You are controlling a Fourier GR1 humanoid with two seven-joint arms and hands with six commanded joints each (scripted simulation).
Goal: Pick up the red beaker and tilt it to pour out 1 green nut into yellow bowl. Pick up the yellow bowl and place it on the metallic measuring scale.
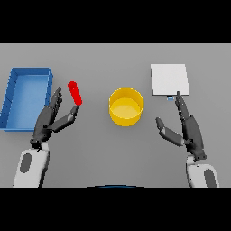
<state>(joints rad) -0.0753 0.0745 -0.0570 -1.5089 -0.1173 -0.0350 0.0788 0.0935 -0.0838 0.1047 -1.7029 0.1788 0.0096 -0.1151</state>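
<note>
Fingers of the left hand [48,121] stretch straight up the grey table [99,153] with the thumb splayed out to the side, a wide open pose that grips nothing. Just past the thumb's tip, and beside the fingertips on their inner side, stands the small red cylindrical beaker [75,93], leaning a little; whether the thumb touches its lower end cannot be told, and nothing can be seen inside it. On the outer side of those fingers lies a blue rectangular plastic tray [12,97] with raised walls, only its blue floor showing within. The round yellow bowl [126,106] sits between the two hands, well apart from both sets of fingers, and its pale yellow bottom is all that shows inside. The right hand [186,128] is likewise open, fingers straight and thumb spread toward the bowl, with the fingertips reaching the near edge of the flat white square metallic measuring scale [169,79].
</note>
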